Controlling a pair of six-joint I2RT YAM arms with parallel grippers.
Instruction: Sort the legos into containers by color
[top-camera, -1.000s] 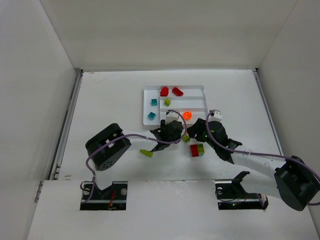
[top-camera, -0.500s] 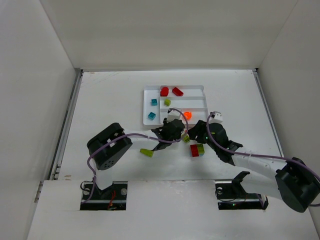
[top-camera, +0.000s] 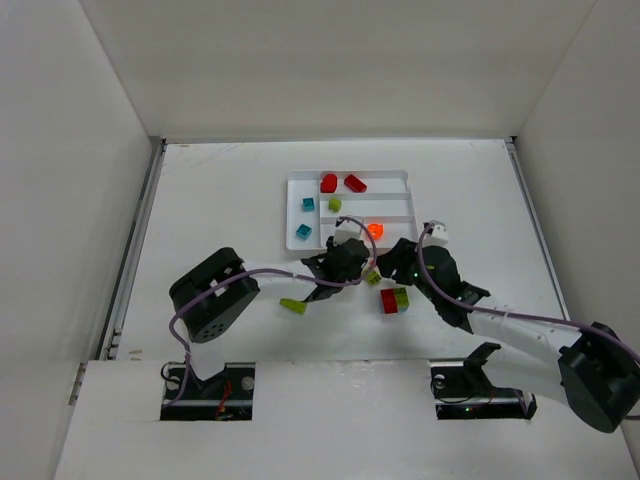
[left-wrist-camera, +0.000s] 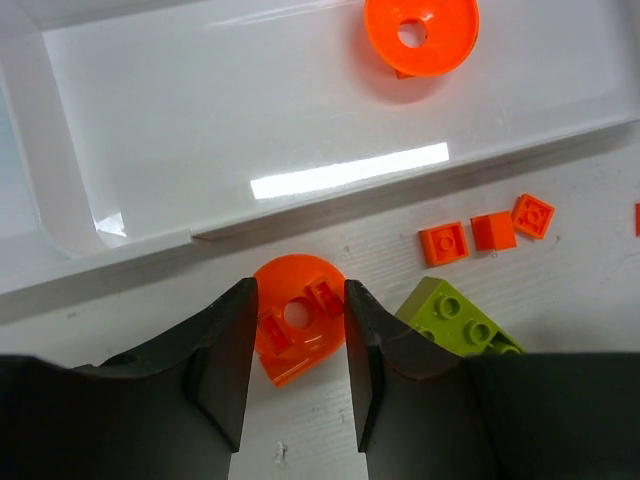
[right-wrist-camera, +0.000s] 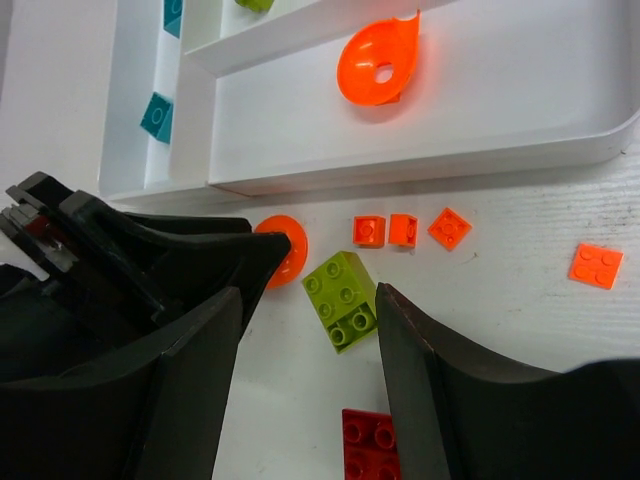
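Observation:
My left gripper (top-camera: 345, 262) (left-wrist-camera: 297, 290) stands on the table just in front of the white tray (top-camera: 290, 215) (left-wrist-camera: 120, 240). Its fingers press both sides of a translucent orange round piece (left-wrist-camera: 300, 325) (right-wrist-camera: 293, 250) that lies flat on the table. My right gripper (top-camera: 395, 265) (right-wrist-camera: 310, 300) is open wide, its fingers on either side of a lime green brick (top-camera: 372, 276) (right-wrist-camera: 345, 298) (left-wrist-camera: 455, 315) and apart from it. Another orange round piece (top-camera: 375, 230) (left-wrist-camera: 420, 35) (right-wrist-camera: 375, 62) lies in the tray's nearest long section.
Several tiny orange pieces (left-wrist-camera: 443, 243) (right-wrist-camera: 369, 230) lie beside the tray. A red brick (top-camera: 389, 301) (right-wrist-camera: 372, 445) and a lime brick (top-camera: 401, 296) sit near my right gripper, and another lime brick (top-camera: 292, 305) lies to the left. The tray also holds teal (top-camera: 303, 232), red (top-camera: 329, 182) and lime (top-camera: 335, 203) bricks.
Almost nothing has moved. My right arm has shifted slightly to the right. My left gripper stays at the orange round piece.

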